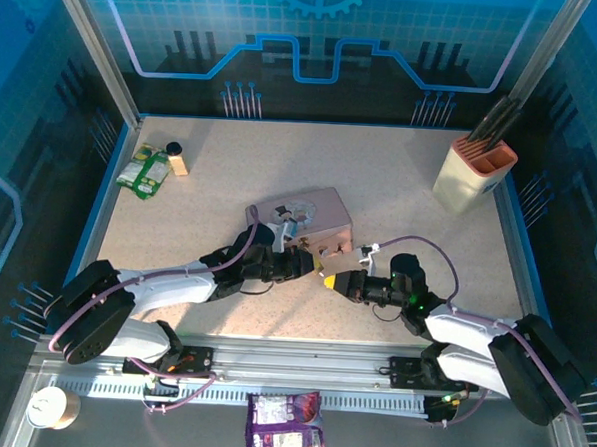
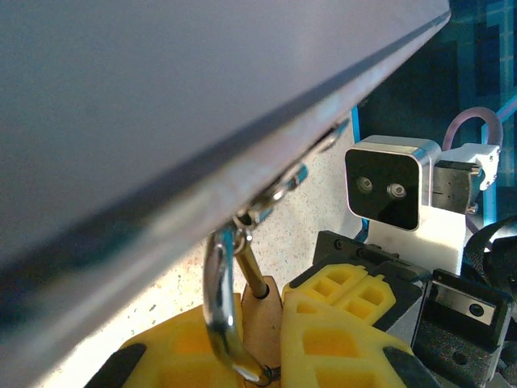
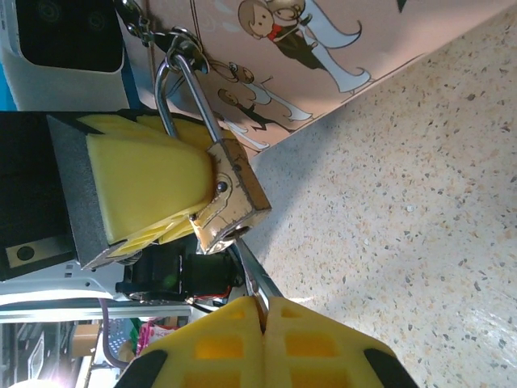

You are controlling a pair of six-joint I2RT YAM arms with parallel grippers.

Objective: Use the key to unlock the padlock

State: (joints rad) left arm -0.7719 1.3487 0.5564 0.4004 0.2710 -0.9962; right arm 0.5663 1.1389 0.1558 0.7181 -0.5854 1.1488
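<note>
The brass padlock (image 3: 234, 202) hangs by its silvery shackle (image 3: 182, 89) from the clasp of the pink box (image 1: 299, 219). My left gripper (image 2: 262, 339) is shut on the padlock's body (image 2: 262, 319), with a yellow pad on each flat side. The thin silver key (image 3: 260, 279) is pinched between the shut pads of my right gripper (image 3: 262, 311). Its blade points up into the keyhole on the padlock's underside; how deep it sits I cannot tell. In the top view both grippers (image 1: 312, 256) (image 1: 334, 280) meet at the box's near right corner.
A beige holder with dark utensils (image 1: 473, 173) stands at the back right. Green packets (image 1: 144, 170) and a small bottle (image 1: 175, 159) lie at the back left. A purple packet (image 1: 286, 426) and a paper cup (image 1: 53, 408) sit below the table's near rail.
</note>
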